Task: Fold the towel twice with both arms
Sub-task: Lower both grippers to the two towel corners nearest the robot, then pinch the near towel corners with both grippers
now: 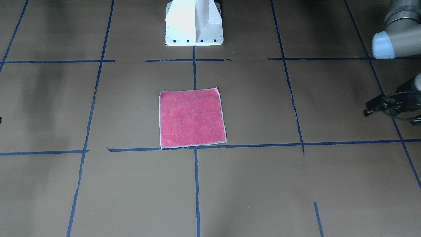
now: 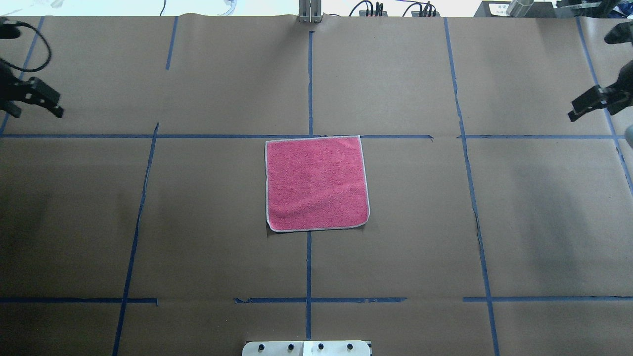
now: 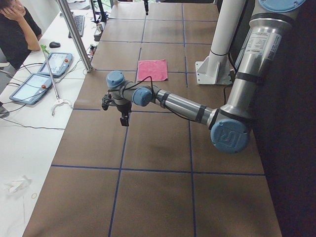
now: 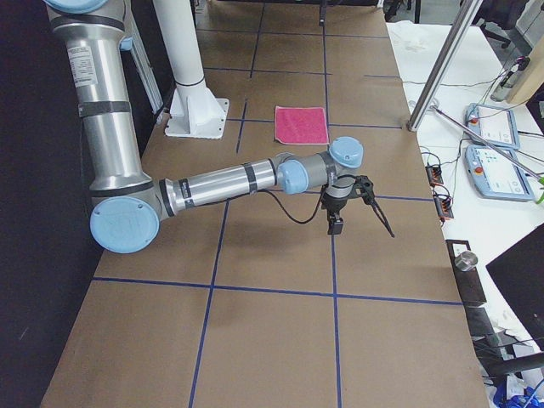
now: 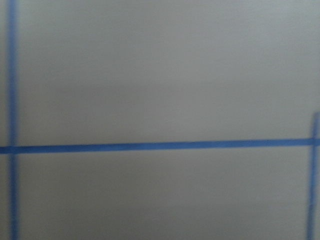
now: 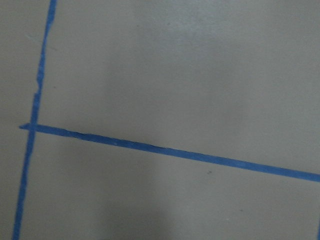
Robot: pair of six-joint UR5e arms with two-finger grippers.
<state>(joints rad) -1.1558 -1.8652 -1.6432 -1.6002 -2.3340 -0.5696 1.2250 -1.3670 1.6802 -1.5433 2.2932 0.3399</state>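
Table (image 2: 148, 222): towel (image 2: 316, 183) flat; left pincer (image 2: 35, 111), right pincer (image 2: 593, 110) edge-cropped.

The towel (image 2: 316, 183), in the middle of the tabletop (image 2: 544, 222), is soft looped terry cloth, matt pink-red and nubbly, bound with a thin whitish stitched hem. The tabletop wears brown kraft-like paper, matt and smooth, with a seam near its right edge. Thin blue tape (image 2: 309, 89) crosses it, dull, with ragged ends. The left arm (image 3: 182, 104) and right arm (image 4: 217, 185) are silver-grey tubes of brushed-looking metal with a satin sheen; their joint caps (image 3: 230, 137) look like smooth light blue plastic. The fingers (image 2: 49, 101) are matt black. The white pedestal base (image 1: 194, 23) has a glossy painted finish.
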